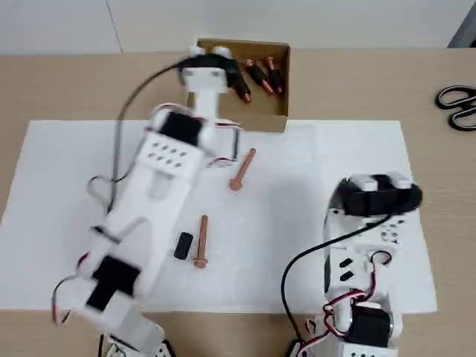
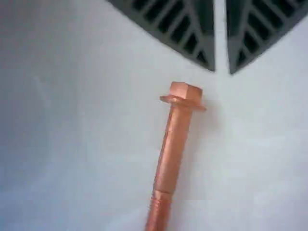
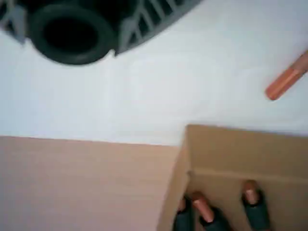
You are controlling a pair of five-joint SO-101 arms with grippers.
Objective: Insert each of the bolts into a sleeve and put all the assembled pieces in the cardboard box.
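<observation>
Sleeve (image 1: 183, 245), high view: loose on paper (image 1: 312, 149), well apart from right gripper (image 1: 379, 195). Left wrist view: left gripper (image 2: 220, 67), narrowly parted and empty, just beside bolt (image 2: 174, 149) head. Right wrist view: right gripper clamps second sleeve (image 3: 72, 34); cardboard box (image 3: 231, 154) apart.

1. Table (image 1: 59, 82): light wood top.
2. White paper sheet (image 1: 297, 223): lies flat across the table's middle.
3. Cardboard box (image 1: 264, 121): open-topped, at the sheet's far edge.
4. Scissors (image 1: 455, 106): on bare wood, at the right edge.
5. Far copper bolt (image 1: 242, 169): on the sheet, near the box.
6. Near copper bolt (image 1: 201, 242): on the sheet, just beside the black sleeve (image 1: 183, 245).
</observation>
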